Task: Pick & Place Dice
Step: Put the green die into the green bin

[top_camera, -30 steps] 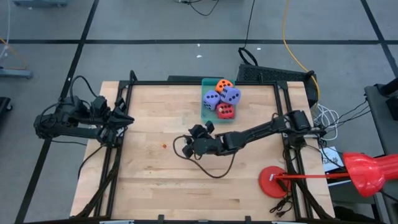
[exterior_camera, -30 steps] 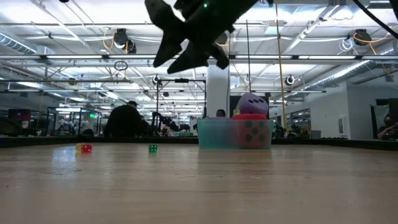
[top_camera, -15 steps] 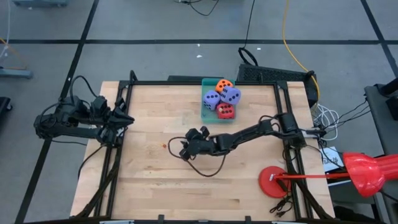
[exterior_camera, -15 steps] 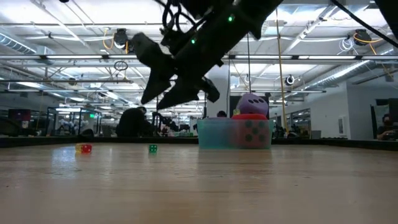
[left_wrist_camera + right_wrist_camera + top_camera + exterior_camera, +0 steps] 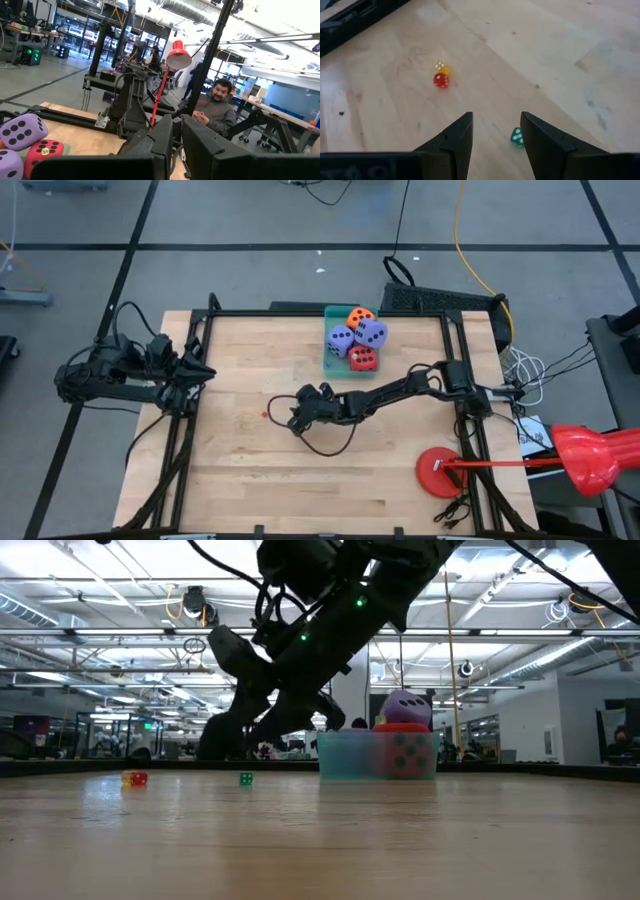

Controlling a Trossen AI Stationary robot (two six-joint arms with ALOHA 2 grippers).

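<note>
Wooden counter (image 5: pixel 240 470), mid-frame: right gripper (image 5: pixel 496 131) jaws open above tiny green die (image 5: pixel 517 136); hard, slippery-looking, pinch flat faces. Left gripper (image 5: pixel 200 370) closed, idle.

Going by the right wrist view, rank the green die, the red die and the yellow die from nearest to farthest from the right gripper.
1. Green die: just ahead of the open right gripper, by one fingertip.
2. Red die: farther out on the table.
3. Yellow die: right behind the red one, touching or nearly so, marginally farther.
</note>
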